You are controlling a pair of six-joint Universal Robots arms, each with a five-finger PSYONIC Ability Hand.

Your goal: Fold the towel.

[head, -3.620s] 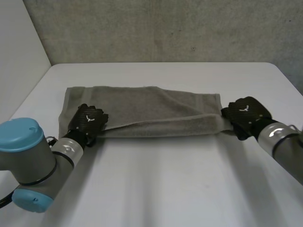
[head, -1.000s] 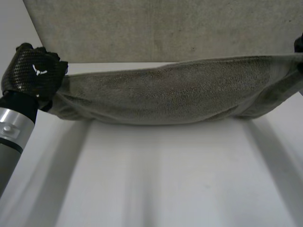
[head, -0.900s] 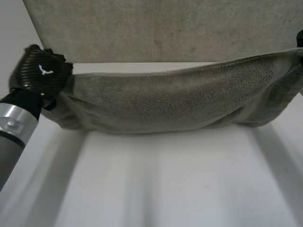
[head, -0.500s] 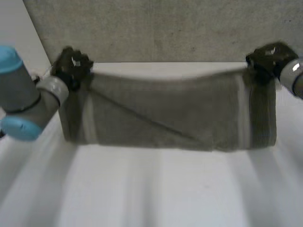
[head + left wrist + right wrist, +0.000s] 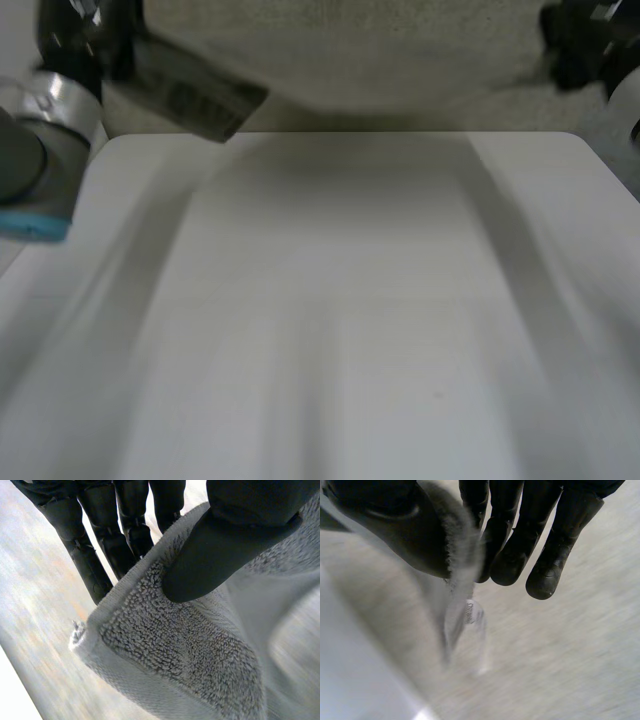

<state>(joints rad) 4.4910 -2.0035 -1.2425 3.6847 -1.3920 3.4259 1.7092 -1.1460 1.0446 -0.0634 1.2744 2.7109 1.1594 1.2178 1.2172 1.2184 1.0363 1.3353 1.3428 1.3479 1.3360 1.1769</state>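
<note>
The grey towel [image 5: 340,50] hangs stretched high above the white table [image 5: 340,320], between my two hands. My left hand [image 5: 80,30] holds its left upper corner, and a loose flap [image 5: 195,95] droops beside it. In the left wrist view the thumb [image 5: 210,560] presses the terry cloth [image 5: 175,655] against the fingers [image 5: 100,545]. My right hand [image 5: 580,40] holds the right upper corner. In the right wrist view its thumb [image 5: 395,530] and fingers [image 5: 545,540] pinch the towel's edge [image 5: 460,565], with a small label [image 5: 472,615] hanging below.
A grey wall [image 5: 590,110] stands behind the table's far edge. The table's left edge runs near my left arm [image 5: 30,170].
Both hands have swung the towel up off the table and away from me. It went from sagging low between them to hanging high against the wall.
</note>
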